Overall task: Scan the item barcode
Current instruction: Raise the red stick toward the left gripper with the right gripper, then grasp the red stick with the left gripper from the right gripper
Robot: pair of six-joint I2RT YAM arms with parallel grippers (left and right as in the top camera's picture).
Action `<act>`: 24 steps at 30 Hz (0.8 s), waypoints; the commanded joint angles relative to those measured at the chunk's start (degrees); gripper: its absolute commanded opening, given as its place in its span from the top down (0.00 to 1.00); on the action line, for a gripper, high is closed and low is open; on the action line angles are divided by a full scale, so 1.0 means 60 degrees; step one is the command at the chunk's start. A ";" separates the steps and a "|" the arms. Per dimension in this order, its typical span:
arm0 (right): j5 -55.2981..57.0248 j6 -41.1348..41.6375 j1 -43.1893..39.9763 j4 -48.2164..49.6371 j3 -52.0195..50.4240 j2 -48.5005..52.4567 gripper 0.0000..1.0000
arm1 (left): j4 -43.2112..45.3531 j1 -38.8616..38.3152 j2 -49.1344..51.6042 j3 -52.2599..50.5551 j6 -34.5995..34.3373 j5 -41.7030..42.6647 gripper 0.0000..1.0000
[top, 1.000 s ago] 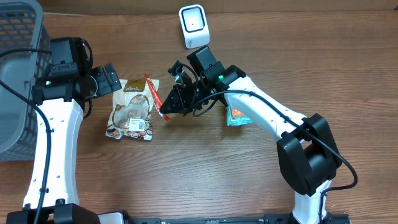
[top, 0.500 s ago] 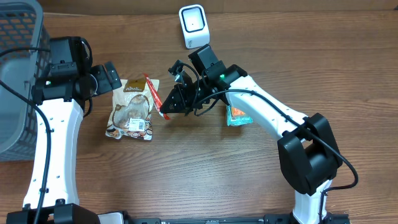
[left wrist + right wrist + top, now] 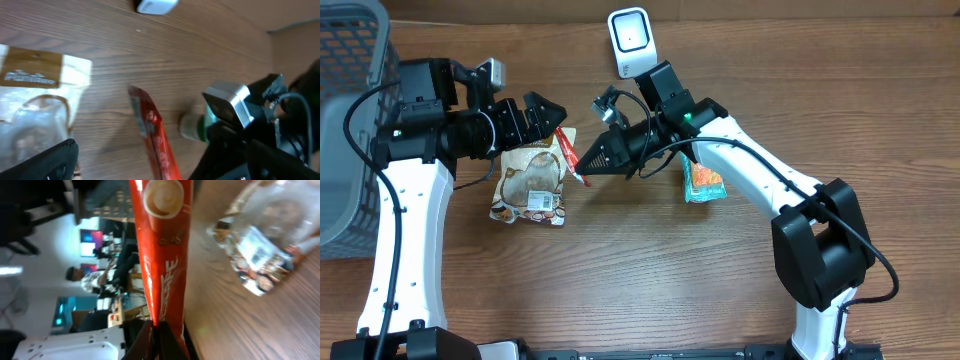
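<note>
Since the earlier frame, the left arm has swung its wrist inward over the counter (image 3: 650, 280), away from the grey basket (image 3: 350, 60). The left end effector (image 3: 542, 118) now sits above the top edge of the clear snack bag (image 3: 528, 185), jaws wide apart and empty. The right end effector (image 3: 588, 165) is closed on one end of the red stick sachet (image 3: 566, 148), holding it tilted just beside the bag's right edge, with the white scanner (image 3: 630, 40) well behind and an orange packet (image 3: 704, 182) beside the right arm.

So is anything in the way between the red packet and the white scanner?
Yes. The right gripper's own body lies between the red packet, held in its jaws, and the white scanner. That arm's own camera sits in the path.
</note>
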 commanded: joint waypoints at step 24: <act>-0.1264 0.0091 0.0025 0.1741 -0.0040 -0.0018 0.96 | -0.0528 0.0026 0.0055 0.0058 0.0215 0.0780 0.67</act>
